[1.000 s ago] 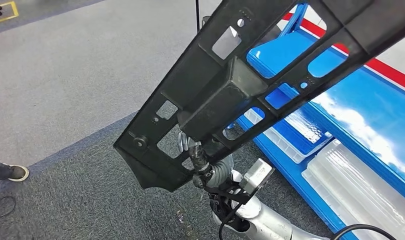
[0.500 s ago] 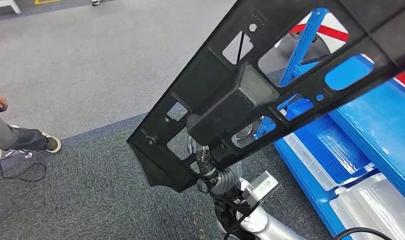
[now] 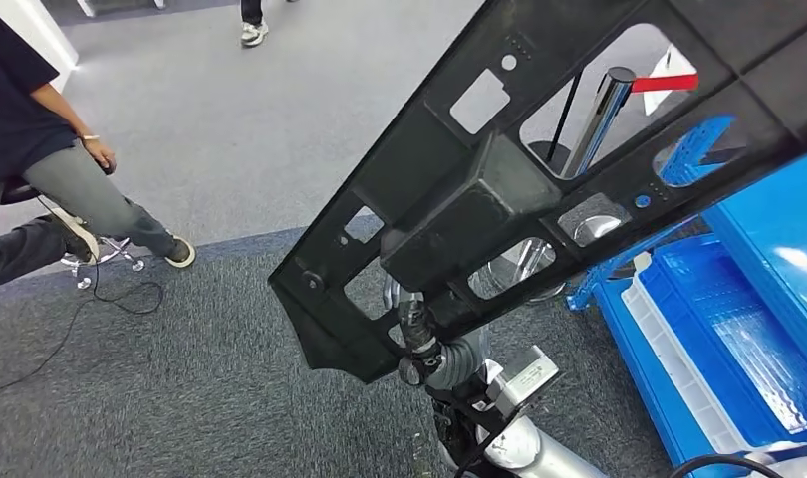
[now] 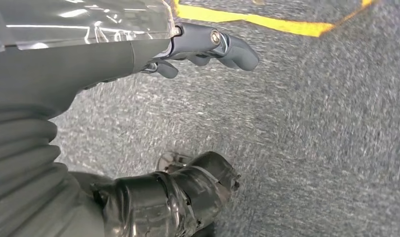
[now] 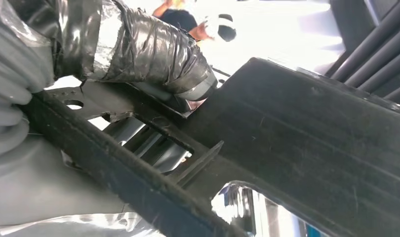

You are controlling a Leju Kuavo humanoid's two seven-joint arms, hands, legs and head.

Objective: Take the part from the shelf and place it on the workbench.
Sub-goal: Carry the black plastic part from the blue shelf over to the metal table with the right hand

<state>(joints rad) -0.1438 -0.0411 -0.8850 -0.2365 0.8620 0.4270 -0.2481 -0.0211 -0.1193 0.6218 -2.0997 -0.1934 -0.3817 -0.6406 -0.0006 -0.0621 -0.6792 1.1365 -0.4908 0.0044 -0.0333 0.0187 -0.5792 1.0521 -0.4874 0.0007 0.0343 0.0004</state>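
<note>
A long black plastic part (image 3: 499, 189) with several cut-outs and a boxy raised middle slants across the head view, from low centre up to the top right. My right hand (image 3: 419, 334) grips it from underneath near its lower end, with the silver arm coming up from the bottom edge. In the right wrist view the taped thumb (image 5: 139, 49) presses on the part's ribbed black frame (image 5: 297, 148). My left hand (image 4: 104, 64) hangs above grey carpet with its fingers (image 4: 222, 44) stretched out and apart, holding nothing.
A blue shelf unit with blue bins (image 3: 738, 329) stands at the right. A chrome post with a red belt (image 3: 599, 110) stands behind the part. A seated person (image 3: 41, 149) is at the left, with a cable (image 3: 91, 309) on the carpet. Another person's shoe (image 3: 252, 30) shows at the top. A yellow floor line (image 4: 267, 24) runs near my left hand.
The camera has turned left: the blue shelf has slid to the right edge and a seated person has come into view at the left. The part stays in my right hand.
</note>
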